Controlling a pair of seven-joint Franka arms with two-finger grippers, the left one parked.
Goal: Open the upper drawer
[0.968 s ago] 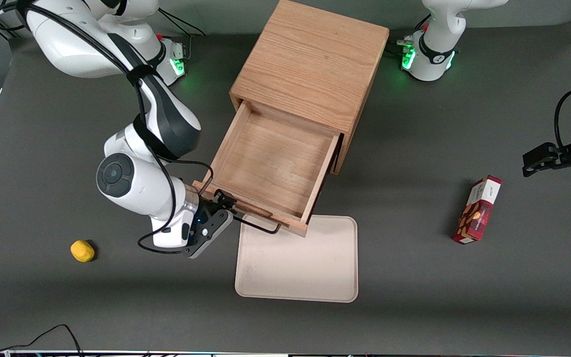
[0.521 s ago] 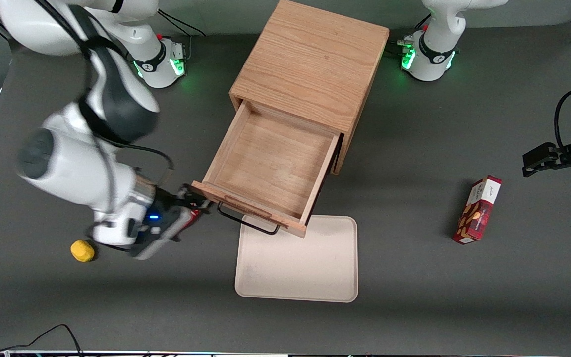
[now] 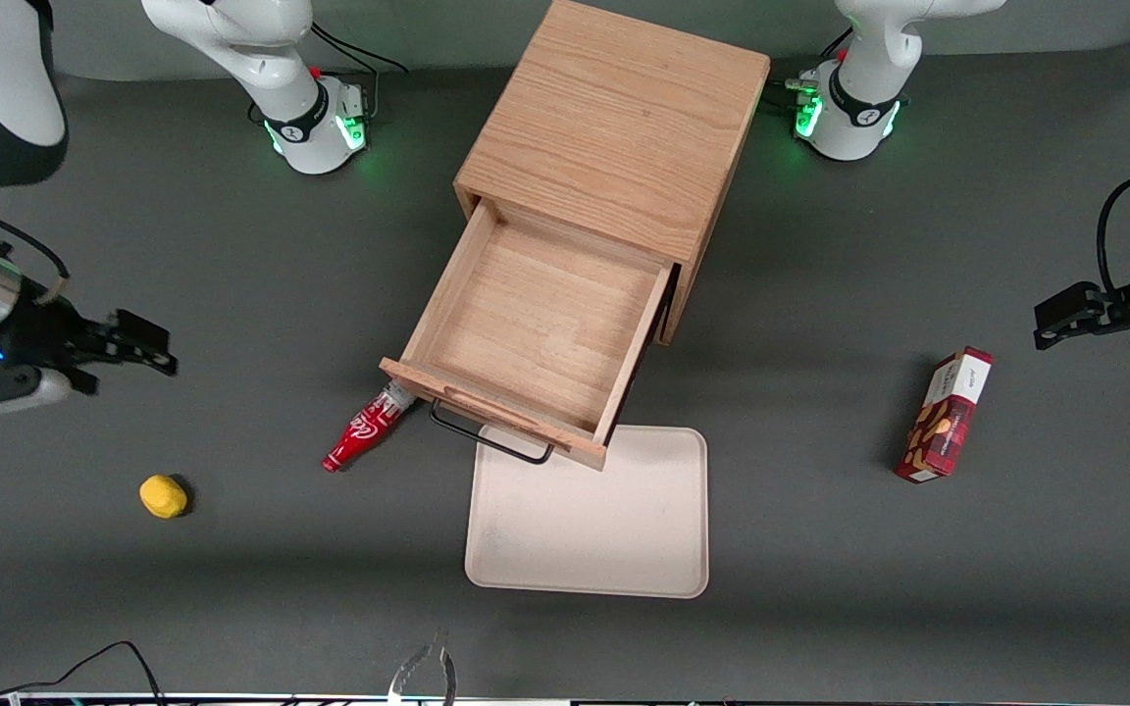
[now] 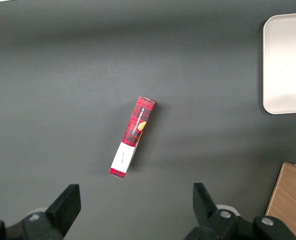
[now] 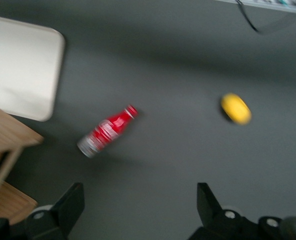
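Upper drawer [image 3: 536, 338] sits pulled well out of the wooden cabinet [image 3: 614, 127], tray bottom bare, black wire handle [image 3: 491, 439] hanging over the nearer edge of the cream tray [image 3: 590, 529] on the surface [image 3: 820, 588]. Same extension as 1 s ago, so no more travel gained.

What changed: hand [image 3: 138, 343] was at the drawer front by the handle 1 s ago, half a sec ago already off it and sliding away, now well apart from the cabinet, out toward the working arm's end of the surface & higher up. Fingers [image 5: 70, 202] spread wide in the right wrist view, nothing between them, so it's let go.

With the arm gone, a red bottle [image 3: 364, 441] lying on its side shows up just beside the drawer-front corner; it was hidden by the arm before. Yellow lump [image 3: 163, 495] unmoved, nearer the front cam than the hand. Red snack box [image 3: 948, 414] toward the parked arm's end, unmoved.

Judgement: task looks done — drawer open, handle released, arm retreating. Nothing left but to park. Only risk I'd flag: bottle is close to the drawer corner, matters only if the drawer gets pushed/pulled again.
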